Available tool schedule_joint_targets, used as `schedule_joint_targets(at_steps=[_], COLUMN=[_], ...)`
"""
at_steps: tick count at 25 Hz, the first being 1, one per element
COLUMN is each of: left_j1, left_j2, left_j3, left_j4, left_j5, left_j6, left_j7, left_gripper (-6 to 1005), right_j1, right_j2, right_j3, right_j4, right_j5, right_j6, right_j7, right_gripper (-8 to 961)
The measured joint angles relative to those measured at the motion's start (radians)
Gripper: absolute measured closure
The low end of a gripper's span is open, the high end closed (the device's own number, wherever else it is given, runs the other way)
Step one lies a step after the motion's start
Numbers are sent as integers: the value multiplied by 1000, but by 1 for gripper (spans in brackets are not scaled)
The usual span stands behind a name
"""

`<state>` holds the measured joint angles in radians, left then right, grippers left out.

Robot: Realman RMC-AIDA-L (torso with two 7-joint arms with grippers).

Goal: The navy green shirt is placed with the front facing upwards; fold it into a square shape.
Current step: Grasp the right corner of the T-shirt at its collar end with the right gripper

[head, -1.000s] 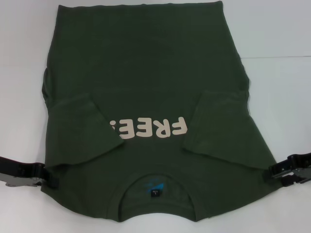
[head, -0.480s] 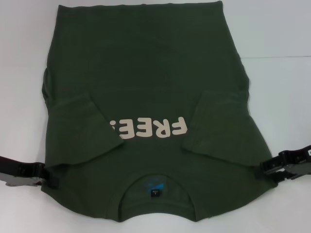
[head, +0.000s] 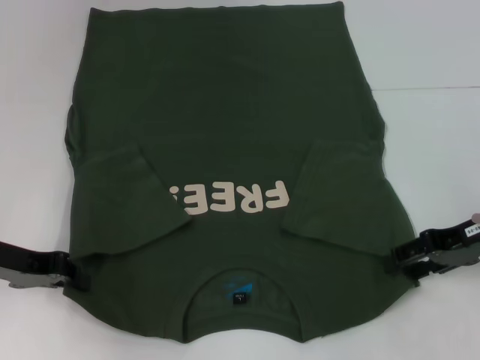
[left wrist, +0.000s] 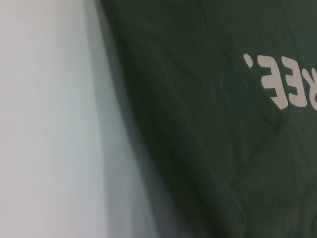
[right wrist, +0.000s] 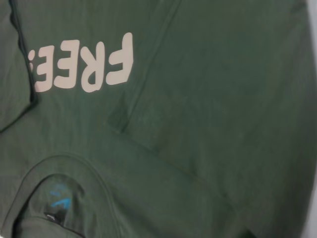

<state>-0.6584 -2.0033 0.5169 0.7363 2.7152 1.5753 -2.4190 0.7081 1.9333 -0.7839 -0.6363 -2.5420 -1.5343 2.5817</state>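
The navy green shirt (head: pixel 225 112) lies flat, front up, on the white table, with its collar (head: pixel 191 319) toward me and the cream "FREE!" lettering (head: pixel 229 199) showing. Both sleeves are folded inward over the chest. My left gripper (head: pixel 75 275) rests low at the shirt's left shoulder edge, touching the cloth. At the right shoulder edge my right gripper (head: pixel 403 261) is open, its tips over the cloth border. The left wrist view shows the shirt (left wrist: pixel 208 124) beside bare table. Cloth fills the right wrist view, with the lettering (right wrist: pixel 84 67) and the blue neck label (right wrist: pixel 59 198).
The white table (head: pixel 435 135) surrounds the shirt on both sides. A faint seam line (head: pixel 427 88) runs across the table at the right. The shirt's hem reaches the far edge of the head view.
My right gripper has slid inward to the left, along with the shirt's right shoulder edge. The left gripper and the rest of the shirt have stayed still.
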Motion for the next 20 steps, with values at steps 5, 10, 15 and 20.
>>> schedule_joint_targets(at_steps=[5,10,15,20], left_j1=[-2,-2,-2,-1], left_j2=[0,0,0,1], left_j3=[0,0,-1,-3], left_j4=[0,0,0,0], left_j5=[0,0,0,0], left_j6=[0,0,0,4], left_j7=[0,0,0,0], left_gripper=[970,970,970,970], right_j1=[10,13,17,25], right_j2=[7,7,7,7], right_j3=[-1,-2,-7,-52], right_j4=[0,0,0,-5], right_j5=[-2,-4,-5,-6], right_j6=[-2,-5,-13,-16], right_j7=[0,0,3,26], right_gripper=[211,215,218,222])
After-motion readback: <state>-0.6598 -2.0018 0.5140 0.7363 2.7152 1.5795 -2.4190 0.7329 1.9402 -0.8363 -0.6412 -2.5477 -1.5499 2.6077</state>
